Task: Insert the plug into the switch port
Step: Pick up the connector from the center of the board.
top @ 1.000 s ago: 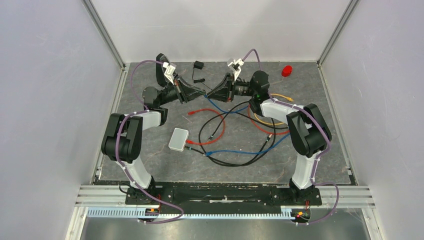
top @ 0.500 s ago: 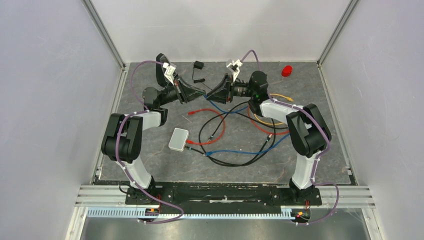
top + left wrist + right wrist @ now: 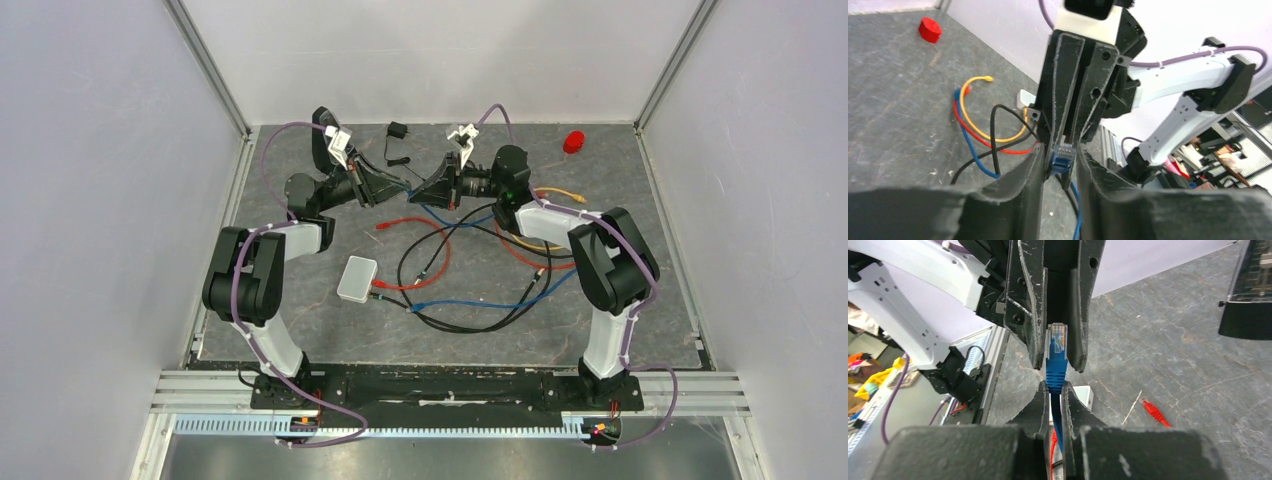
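Currently: blue plug (image 3: pixel 1056 347) held aloft.
Boot clamped in right pincer (image 3: pixel 1054 391); left pincer (image 3: pixel 1062 152) slightly apart, flanking its tip.

Even, soft overhead light; faint shadows on grey tabletop (image 3: pixel 450 345). Overhead view sharp. Wrist views: near jaws slightly soft, blue plug (image 3: pixel 1056 352) crisp, edges stretched.

switch box (image 3: pixel 1087 396): mostly hidden behind right gripper (image 3: pixel 1055 387) | port: likely unseen
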Available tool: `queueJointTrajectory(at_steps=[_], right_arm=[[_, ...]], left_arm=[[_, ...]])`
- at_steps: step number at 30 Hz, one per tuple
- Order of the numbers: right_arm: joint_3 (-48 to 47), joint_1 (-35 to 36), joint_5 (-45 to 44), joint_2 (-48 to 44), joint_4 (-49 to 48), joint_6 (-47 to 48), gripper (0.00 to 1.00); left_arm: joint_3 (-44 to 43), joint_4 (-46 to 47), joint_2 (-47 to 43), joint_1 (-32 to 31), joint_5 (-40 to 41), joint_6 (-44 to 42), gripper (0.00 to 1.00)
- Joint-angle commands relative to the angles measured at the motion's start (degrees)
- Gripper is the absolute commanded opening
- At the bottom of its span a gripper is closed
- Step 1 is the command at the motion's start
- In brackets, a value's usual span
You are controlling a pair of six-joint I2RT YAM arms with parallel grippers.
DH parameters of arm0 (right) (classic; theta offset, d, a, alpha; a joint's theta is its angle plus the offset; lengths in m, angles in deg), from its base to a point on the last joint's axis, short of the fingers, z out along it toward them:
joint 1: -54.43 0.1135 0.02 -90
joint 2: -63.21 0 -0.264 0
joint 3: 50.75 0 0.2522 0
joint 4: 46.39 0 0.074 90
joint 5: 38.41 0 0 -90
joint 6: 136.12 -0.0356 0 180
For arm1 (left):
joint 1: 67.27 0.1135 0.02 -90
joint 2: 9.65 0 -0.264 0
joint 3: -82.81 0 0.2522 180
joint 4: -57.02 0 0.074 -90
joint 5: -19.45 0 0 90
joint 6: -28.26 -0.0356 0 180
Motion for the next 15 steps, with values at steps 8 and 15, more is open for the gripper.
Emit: queueJointTrajectory(at_steps=[8,15], right_arm=[[-14.22,-3.09,-15.95,-8.89,26.76,26.4,0.0],[-20.93,-5.49,-26.22,-11.58,26.33,34.83,0.0]], left_arm=[[-4.81,-63.12,-21.85,4.31,19.7,-36.68,0.75],[-5.94,-81.55,-33.01,5.01,50.16,-41.03,0.77]])
